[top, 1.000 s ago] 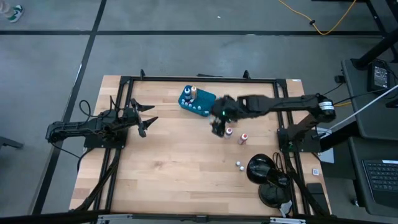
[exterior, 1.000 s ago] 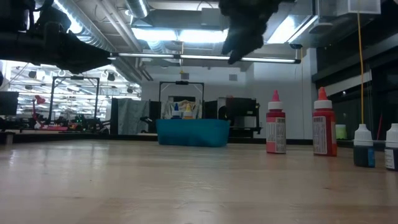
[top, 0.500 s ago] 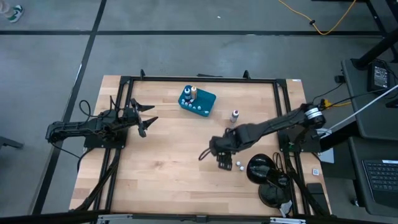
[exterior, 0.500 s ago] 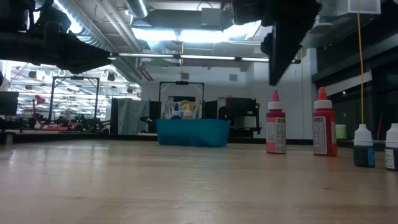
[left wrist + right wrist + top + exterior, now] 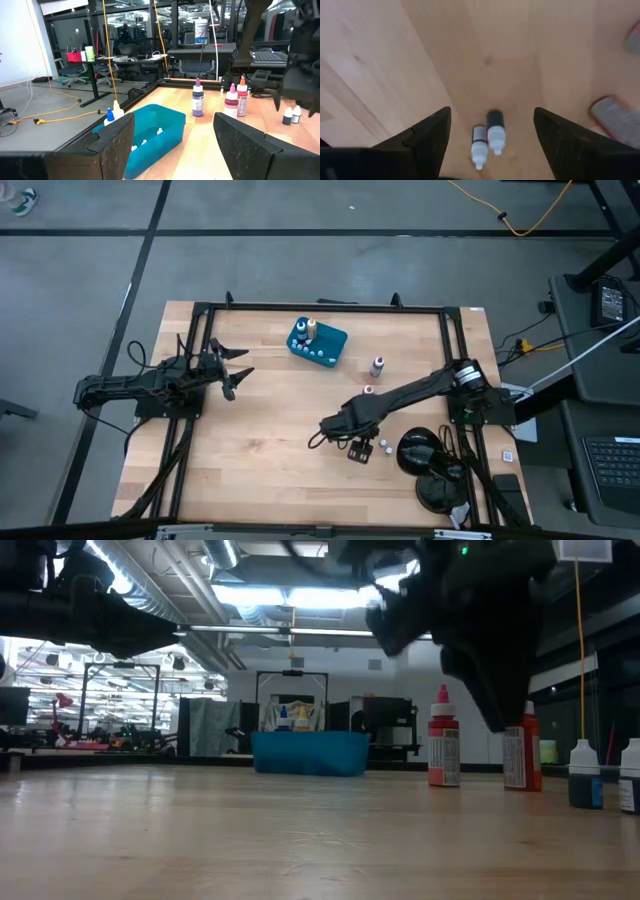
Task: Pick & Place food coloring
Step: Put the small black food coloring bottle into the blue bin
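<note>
Two tiny white-capped food coloring bottles (image 5: 378,447) stand upright on the wood near the table's near right. In the right wrist view these two bottles (image 5: 487,137) show ahead, between my open fingers. My right gripper (image 5: 357,452) hovers just left of them, above the table and touching nothing. Two red bottles (image 5: 443,750) and a purple one (image 5: 377,366) stand farther back. The teal tray (image 5: 317,343) holds more small bottles. My left gripper (image 5: 236,370) waits open at the table's left.
The right arm (image 5: 420,390) stretches slantwise across the right half of the table, over one of the red bottles. A black rounded object (image 5: 418,452) sits close to the right of the two tiny bottles. Bare wood lies in the middle and near left of the table.
My right gripper has swung from beside the tray and the red bottles toward the table's near edge and come lower. It now hangs next to the two tiny bottles. The purple bottle, hidden by the arm a second ago, shows again.
</note>
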### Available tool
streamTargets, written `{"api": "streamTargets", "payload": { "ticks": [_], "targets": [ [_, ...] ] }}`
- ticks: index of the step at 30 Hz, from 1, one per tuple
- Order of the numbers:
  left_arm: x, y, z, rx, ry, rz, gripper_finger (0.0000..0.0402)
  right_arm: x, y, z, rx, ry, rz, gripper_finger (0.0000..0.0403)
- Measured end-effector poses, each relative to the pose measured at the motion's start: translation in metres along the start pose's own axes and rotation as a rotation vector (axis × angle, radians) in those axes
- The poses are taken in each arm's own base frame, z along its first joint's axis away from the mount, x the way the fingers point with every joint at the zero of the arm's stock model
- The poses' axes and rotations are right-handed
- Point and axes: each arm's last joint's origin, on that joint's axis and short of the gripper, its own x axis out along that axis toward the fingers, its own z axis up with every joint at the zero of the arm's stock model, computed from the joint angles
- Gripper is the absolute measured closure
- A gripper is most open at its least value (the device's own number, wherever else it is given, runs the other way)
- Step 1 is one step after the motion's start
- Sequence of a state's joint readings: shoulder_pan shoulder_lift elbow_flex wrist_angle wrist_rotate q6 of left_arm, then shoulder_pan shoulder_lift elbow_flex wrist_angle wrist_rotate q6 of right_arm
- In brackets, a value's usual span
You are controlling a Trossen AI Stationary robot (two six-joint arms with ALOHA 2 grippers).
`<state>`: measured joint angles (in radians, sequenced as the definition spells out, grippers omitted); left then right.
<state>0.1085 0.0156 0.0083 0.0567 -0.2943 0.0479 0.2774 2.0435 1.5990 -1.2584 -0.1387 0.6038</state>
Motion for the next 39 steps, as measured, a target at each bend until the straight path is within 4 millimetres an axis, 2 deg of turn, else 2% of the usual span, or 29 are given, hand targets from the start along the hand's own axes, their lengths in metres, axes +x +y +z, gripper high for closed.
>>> {"api": "streamTargets", "payload": {
  "ticks": [8,15,22,33,36,39],
  "targets": [
    [0.000,0.000,0.000,0.000,0.000,0.000,0.0135,0.013,-0.007,0.003,0.061,0.122,-0.015,0.0119],
    [0.000,0.000,0.000,0.000,0.000,0.000,0.0135,0.017,-0.007,0.003,0.106,0.161,0.004,0.0119],
    [0.000,0.000,0.000,0.000,0.000,0.000,0.0135,0.037,-0.014,-0.007,0.166,0.278,0.014,0.0119],
    [0.000,0.000,0.000,0.000,0.000,0.000,0.0135,0.040,-0.013,-0.005,0.140,0.243,0.012,0.0119],
    [0.000,0.000,0.000,0.000,0.000,0.000,0.0135,0.040,-0.013,-0.005,0.153,0.246,0.014,0.0132],
    [0.000,0.000,0.000,0.000,0.000,0.000,0.0135,0.039,-0.012,-0.006,0.163,0.263,0.036,0.0161]
  ]
}}
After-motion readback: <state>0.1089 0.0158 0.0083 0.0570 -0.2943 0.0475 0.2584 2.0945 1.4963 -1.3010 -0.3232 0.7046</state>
